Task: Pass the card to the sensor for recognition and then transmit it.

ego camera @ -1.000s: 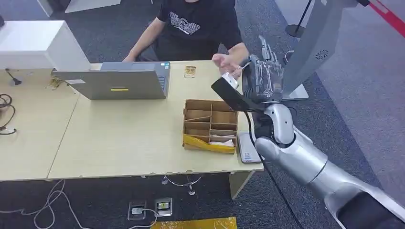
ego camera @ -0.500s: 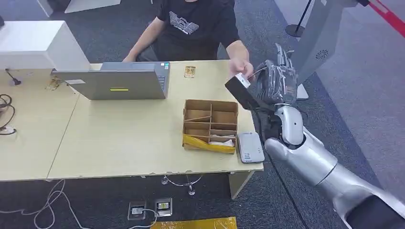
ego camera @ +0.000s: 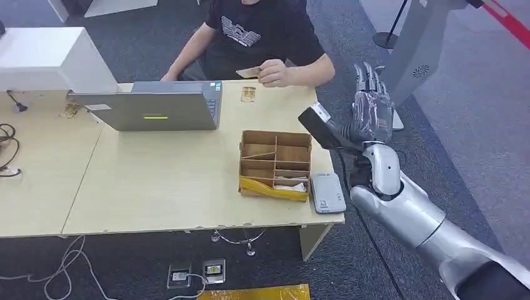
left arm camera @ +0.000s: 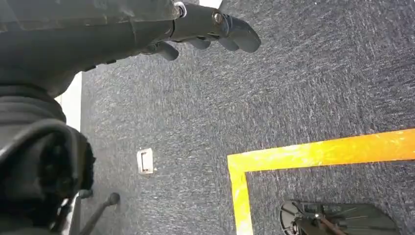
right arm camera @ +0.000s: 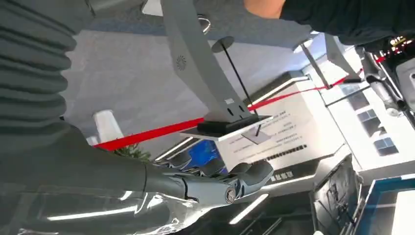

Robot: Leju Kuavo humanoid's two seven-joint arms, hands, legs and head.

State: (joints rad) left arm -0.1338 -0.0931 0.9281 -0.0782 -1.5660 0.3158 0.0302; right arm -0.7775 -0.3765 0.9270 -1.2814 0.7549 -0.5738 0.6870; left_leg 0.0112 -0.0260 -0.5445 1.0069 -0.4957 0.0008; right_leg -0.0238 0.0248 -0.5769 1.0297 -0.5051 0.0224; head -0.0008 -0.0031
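On the far left of the surface [ego camera: 156,181] stands a white box [ego camera: 47,59], and right of it a laptop [ego camera: 153,109]. Near the middle right is a cardboard tray [ego camera: 275,164], with the sensor [ego camera: 327,193] just beside it on the right. At the far side a person's hand [ego camera: 274,73] holds the card [ego camera: 249,72]. The right hand [ego camera: 370,106] is raised off the right edge, fingers straight and apart, holding nothing. The left hand [left arm camera: 195,29] hangs above the carpet with fingers loosely curled, holding nothing.
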